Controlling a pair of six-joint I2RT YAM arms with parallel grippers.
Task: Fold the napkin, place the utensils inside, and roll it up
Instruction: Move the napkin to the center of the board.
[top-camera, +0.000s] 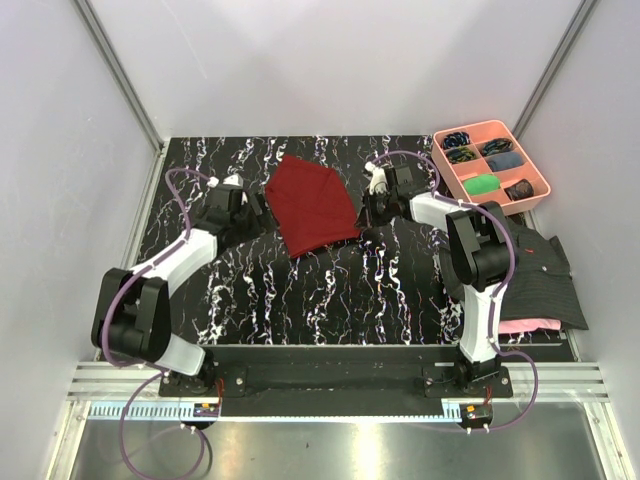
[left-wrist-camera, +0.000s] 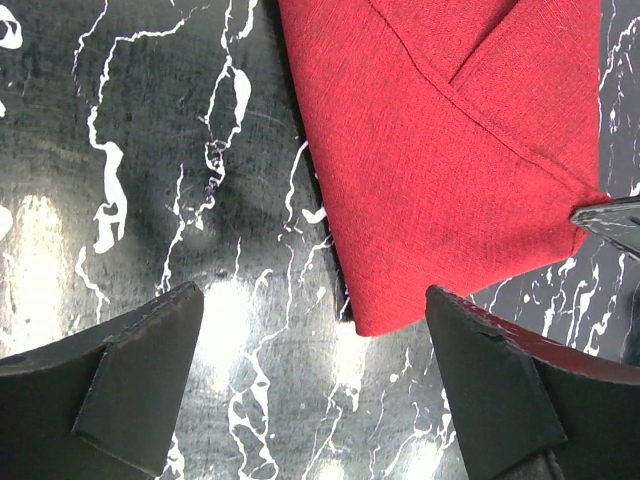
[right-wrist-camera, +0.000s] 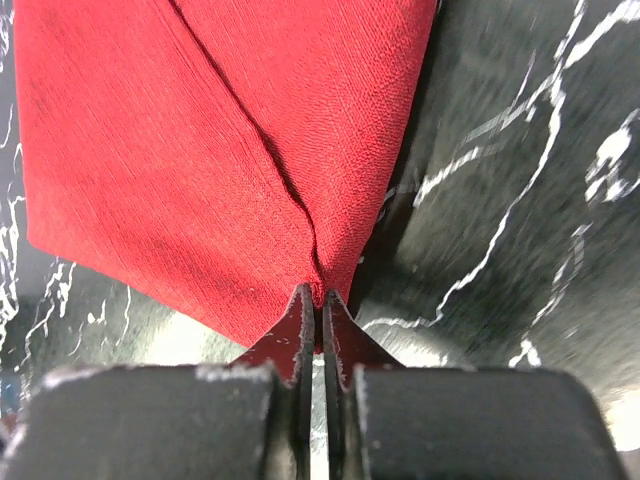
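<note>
Pinching napkin by right corner, right end effector clamped tight on cloth. Holding left end effector wide apart, empty, just beside left corner. Folded flat on table between both.

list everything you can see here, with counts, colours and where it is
napkin: one, dark red, partly folded, far middle of table
table: one, black with white veins, under everything
tray: one, pink, compartmented, far right corner
dark bundles: several, in the tray
green bundle: one, in the tray
striped shirt: one, dark, table's right edge
pink cloth: one, under the shirt
utensils: none in view
arms: two, black and white, bases at near edge
left hand: black, open, at napkin's left side
right hand: black, shut on a napkin corner
</note>
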